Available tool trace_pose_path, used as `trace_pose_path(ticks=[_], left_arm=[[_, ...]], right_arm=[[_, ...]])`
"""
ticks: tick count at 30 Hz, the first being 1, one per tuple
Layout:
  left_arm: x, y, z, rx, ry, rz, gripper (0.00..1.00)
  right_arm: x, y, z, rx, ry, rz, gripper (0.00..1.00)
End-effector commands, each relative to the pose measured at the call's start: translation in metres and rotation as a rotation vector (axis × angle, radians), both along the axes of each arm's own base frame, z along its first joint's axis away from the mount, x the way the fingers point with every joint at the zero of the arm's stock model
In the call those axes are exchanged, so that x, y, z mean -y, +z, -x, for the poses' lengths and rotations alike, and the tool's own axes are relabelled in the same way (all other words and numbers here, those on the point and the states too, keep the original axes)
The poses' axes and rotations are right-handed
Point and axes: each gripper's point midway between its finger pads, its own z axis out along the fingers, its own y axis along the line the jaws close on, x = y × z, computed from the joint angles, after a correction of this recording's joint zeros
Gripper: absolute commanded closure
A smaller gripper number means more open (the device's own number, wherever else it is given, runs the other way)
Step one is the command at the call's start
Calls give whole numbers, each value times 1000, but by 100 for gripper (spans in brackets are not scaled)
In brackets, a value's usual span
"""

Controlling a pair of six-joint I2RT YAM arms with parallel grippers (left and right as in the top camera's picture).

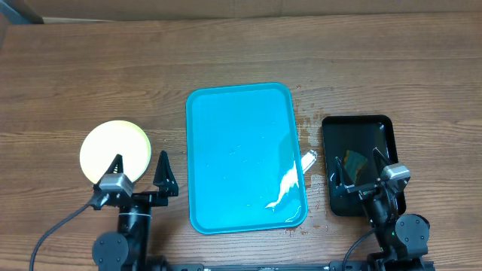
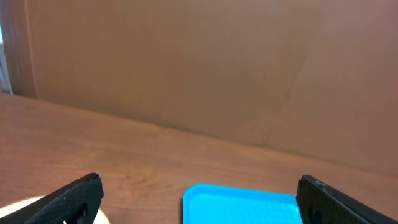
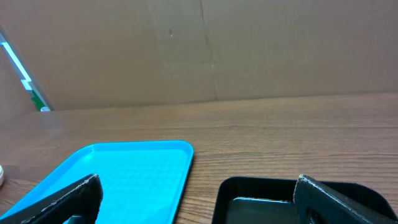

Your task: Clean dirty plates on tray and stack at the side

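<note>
The turquoise tray (image 1: 245,154) lies in the middle of the table with no plates on it; its near right part shows a wet sheen. It also shows in the left wrist view (image 2: 242,205) and the right wrist view (image 3: 124,174). The plates (image 1: 114,149) sit as a stack left of the tray, a pale yellow-green one on top; a white edge (image 2: 18,208) shows in the left wrist view. My left gripper (image 1: 139,169) is open and empty just in front of the stack. My right gripper (image 1: 360,167) is open and empty over the black tray.
A smaller black tray (image 1: 360,162) stands right of the turquoise tray, with a dark sponge-like thing (image 1: 355,160) in it. A small white scrap (image 1: 308,159) and wet spots lie between the trays. A cardboard wall (image 3: 205,50) backs the table.
</note>
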Motion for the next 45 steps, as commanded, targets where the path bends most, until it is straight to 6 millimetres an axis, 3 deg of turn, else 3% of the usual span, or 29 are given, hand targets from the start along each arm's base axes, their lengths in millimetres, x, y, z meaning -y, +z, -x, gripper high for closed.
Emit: trace_pose_path(ticks=[1, 6, 11, 17, 22, 45], left_arm=[[-8, -7, -3, 34, 45, -2, 0], [-10, -19, -10, 58, 57, -30, 0], [-9, -48, -17, 28, 49, -26, 0], [-9, -54, -17, 3, 49, -26, 0], [-9, -90, -17, -142, 47, -24, 0], [-9, -89, -17, -143, 47, -23, 0]], right_arm=[[2, -2, -1, 4, -12, 3, 0], [2, -2, -1, 4, -12, 3, 0], [2, -2, -1, 4, -12, 3, 0], [2, -2, -1, 4, -12, 3, 0], [2, -2, -1, 4, -12, 3, 0], [2, -2, -1, 4, -12, 3, 0]])
